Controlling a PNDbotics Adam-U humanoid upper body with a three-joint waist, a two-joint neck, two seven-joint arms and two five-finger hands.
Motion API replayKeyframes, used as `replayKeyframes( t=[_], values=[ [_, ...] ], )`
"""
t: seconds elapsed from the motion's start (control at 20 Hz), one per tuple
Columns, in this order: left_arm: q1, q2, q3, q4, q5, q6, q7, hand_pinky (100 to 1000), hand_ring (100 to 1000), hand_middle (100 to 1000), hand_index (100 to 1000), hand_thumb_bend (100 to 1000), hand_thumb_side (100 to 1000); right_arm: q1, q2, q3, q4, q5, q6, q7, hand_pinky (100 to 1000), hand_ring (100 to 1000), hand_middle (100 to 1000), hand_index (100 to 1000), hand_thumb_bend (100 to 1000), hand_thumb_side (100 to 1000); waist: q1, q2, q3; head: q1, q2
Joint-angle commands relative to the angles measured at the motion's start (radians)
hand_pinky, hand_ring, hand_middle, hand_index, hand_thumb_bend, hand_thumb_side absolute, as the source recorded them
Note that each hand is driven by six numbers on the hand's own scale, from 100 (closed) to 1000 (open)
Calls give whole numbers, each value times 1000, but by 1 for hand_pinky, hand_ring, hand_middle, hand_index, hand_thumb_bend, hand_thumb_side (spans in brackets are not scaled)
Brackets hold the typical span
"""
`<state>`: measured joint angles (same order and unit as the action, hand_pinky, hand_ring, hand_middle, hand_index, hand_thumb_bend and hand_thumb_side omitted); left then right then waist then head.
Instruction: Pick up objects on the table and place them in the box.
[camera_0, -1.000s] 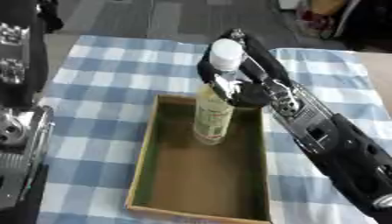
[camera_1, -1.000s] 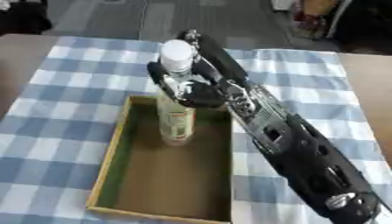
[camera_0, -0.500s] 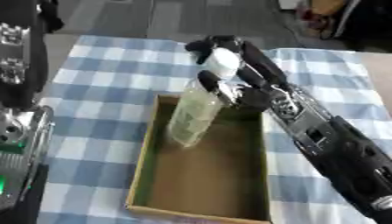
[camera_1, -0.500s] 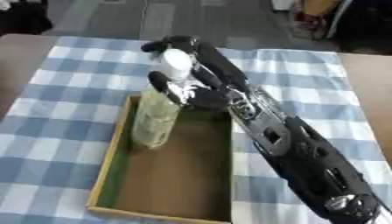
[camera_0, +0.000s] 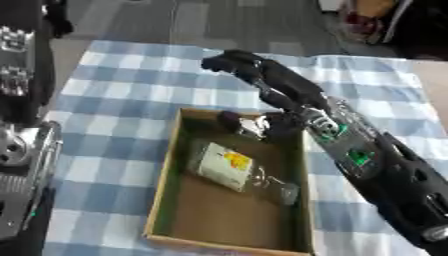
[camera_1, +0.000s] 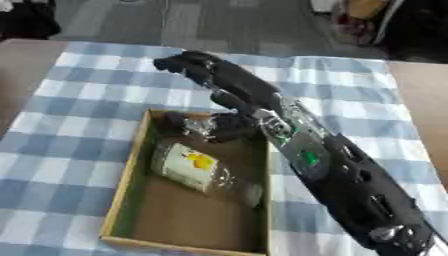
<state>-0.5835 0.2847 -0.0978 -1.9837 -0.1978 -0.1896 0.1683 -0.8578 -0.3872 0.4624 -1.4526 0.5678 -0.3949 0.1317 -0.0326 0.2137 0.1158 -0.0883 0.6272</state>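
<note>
Bottle (camera_0: 229, 167) lies flat in box (camera_0: 166, 200) (right hand (camera_0: 254, 75) above, fingers straight)

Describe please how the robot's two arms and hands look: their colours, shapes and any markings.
The right arm is thick, glossy black, with silver metal parts near the wrist and small green marks on the forearm. The right hand is black, with slim fingers. The left arm, at the view's left edge, shows black casing and silver, round metal joints. No left hand shows.

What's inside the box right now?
One clear bottle with a white and yellow label lies on its side on the floor of the box. The right hand hangs open above the far end, hiding part of that corner.
</note>
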Motion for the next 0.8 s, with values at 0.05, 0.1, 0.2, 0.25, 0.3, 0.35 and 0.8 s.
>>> replayKeyframes(
  t=[0.05,0.1,0.2,0.25,0.3,0.35,0.8],
  values=[
    [-17,7,1,-16,1,-2,-2,677,562,746,831,458,918,-6,-12,-13,-10,5,1,7,1000,844,873,1000,380,1000,3,-13,1,-8,-14],
    [-17,7,1,-16,1,-2,-2,677,562,746,831,458,918,-6,-12,-14,-10,5,2,7,1000,842,873,1000,378,1000,3,-13,1,-9,-15],
    [-17,7,1,-16,1,-2,-2,677,562,746,831,458,917,-5,-14,-19,-13,1,6,5,998,832,867,997,372,1000,2,-14,1,-10,-17],
    [-17,7,1,-16,1,-1,-1,677,562,746,831,458,917,-5,-17,-25,-16,-4,10,1,994,830,865,997,372,1000,2,-14,0,-9,-18],
    [-16,8,2,-16,0,-1,-1,677,562,746,831,457,917,-5,-21,-32,-23,-11,14,-4,986,826,862,995,368,1000,1,-15,-1,-9,-20],
    [-15,9,2,-16,0,-1,-1,677,562,746,831,458,917,-5,-28,-39,-33,-18,20,-9,991,827,863,996,372,1000,1,-16,-2,-8,-22],
    [7,26,8,-16,-7,8,3,676,561,746,831,457,918,37,-166,-180,-250,-178,120,-146,624,621,691,837,170,1000,-8,-34,-23,12,-61]
  ],
)
